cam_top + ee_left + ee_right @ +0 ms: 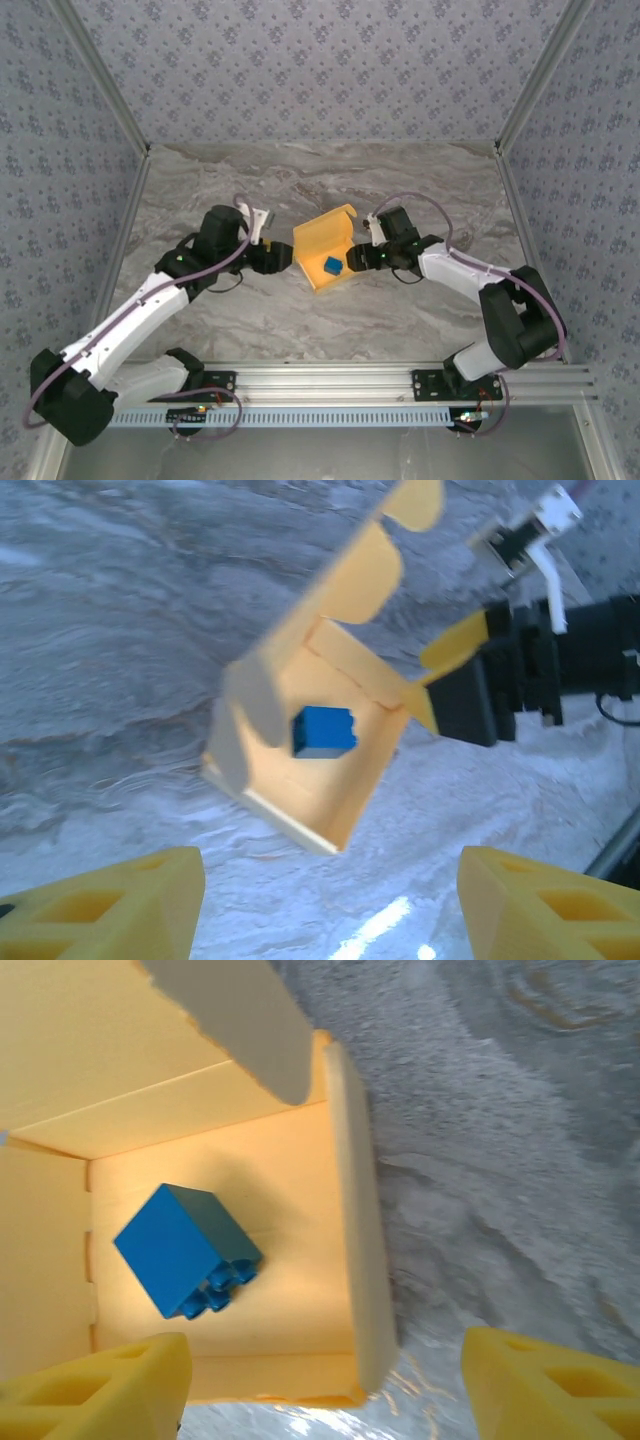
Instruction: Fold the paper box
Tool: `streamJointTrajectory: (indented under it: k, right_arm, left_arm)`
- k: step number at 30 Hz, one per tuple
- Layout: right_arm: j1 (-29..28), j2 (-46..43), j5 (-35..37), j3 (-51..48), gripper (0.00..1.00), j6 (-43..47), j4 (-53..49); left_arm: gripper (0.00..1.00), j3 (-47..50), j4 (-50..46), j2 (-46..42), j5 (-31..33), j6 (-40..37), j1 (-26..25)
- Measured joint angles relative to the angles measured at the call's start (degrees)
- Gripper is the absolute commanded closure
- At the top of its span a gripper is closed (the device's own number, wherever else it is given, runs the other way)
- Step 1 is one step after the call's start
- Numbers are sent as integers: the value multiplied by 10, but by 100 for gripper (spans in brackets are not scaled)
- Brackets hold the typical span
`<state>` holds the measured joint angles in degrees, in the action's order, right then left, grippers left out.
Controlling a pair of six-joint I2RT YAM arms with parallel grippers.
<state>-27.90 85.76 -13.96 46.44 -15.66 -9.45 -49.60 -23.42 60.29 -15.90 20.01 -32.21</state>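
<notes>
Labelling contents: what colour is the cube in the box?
The cube is blue; right wrist view shows it best.

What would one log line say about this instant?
paper box: partly folded, top open | blue cube: inside box | left gripper: open, beside box | right gripper: open, at box wall

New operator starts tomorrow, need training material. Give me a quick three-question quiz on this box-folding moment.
1. True or false: the blue block lies inside the paper box.
2. The left gripper is: A) shut on a flap, B) open, holding nothing, C) shut on the block.
3. Fill in: the top of the box is ___ (open or closed).
Key: 1 true. 2 B. 3 open, with its flaps standing up.
</notes>
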Motion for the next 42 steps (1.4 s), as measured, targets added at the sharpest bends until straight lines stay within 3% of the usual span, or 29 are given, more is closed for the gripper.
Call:
streamJointTrajectory:
  k: [4, 13, 23, 29, 33, 42]
  right_arm:
    - [-4, 7, -31, -13, 31, -12, 26]
    - [-26, 8, -80, -39, 32, -35, 53]
    - [-21, -53, 45, -7, 30, 8, 10]
    - [-52, -35, 130, 49, 35, 37, 10]
    - [-67, -3, 175, 81, 47, 48, 8]
    - [-82, 42, 231, 127, 71, 52, -9]
  left_arm:
    - [32, 12, 0, 22, -17, 6, 34]
    - [32, 18, 19, 55, -26, 6, 37]
    - [33, 17, 61, 117, 44, -19, 17]
    - [46, -4, 69, 179, 71, -30, -6]
    - [62, -32, 72, 203, 93, -30, -20]
    - [78, -62, 71, 240, 127, -25, -32]
